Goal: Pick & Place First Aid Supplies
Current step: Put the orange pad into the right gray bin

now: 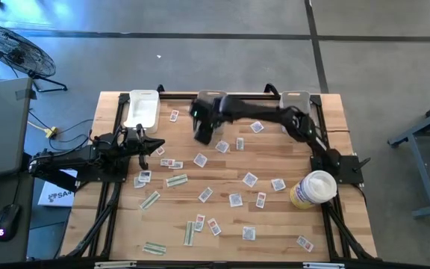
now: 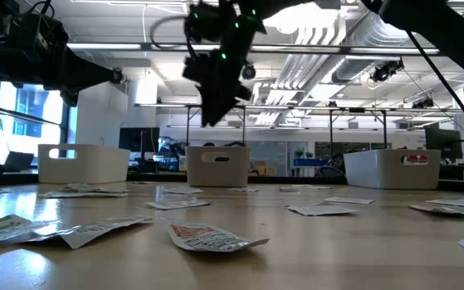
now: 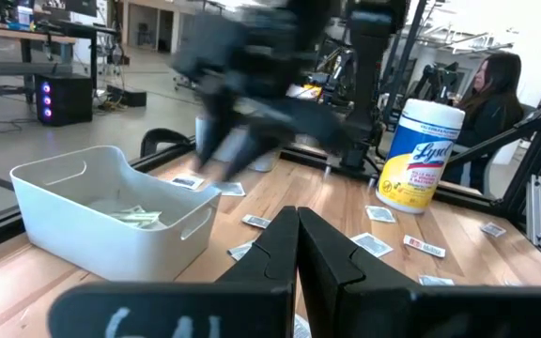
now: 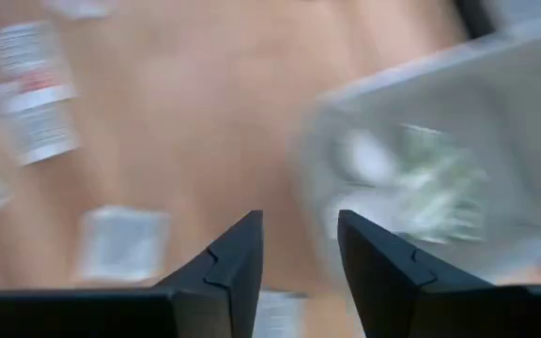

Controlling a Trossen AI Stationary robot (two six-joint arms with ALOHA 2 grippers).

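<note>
The first aid supplies lie scattered flat on the wooden table: white squarish packets (image 1: 250, 179) (image 2: 212, 236) and pale green strips (image 1: 176, 180). My right gripper (image 1: 202, 137) (image 2: 212, 119) (image 4: 299, 225) hangs open in the air over the table's far middle, slanting down, with nothing between its fingers. In its wrist view a white bin (image 4: 440, 160) holding pale green strips lies just ahead. My left gripper (image 1: 157, 147) (image 3: 297, 233) waits shut and level at the table's left side, near the far-left white bin (image 1: 142, 109) (image 3: 111, 211), which also holds green strips.
A white-and-yellow round tub (image 1: 313, 188) (image 3: 421, 155) stands at the right, by the right arm's base. Another white bin (image 1: 295, 98) sits at the far right; the low view shows a middle bin (image 2: 217, 165). A person (image 3: 491, 84) sits beyond the table.
</note>
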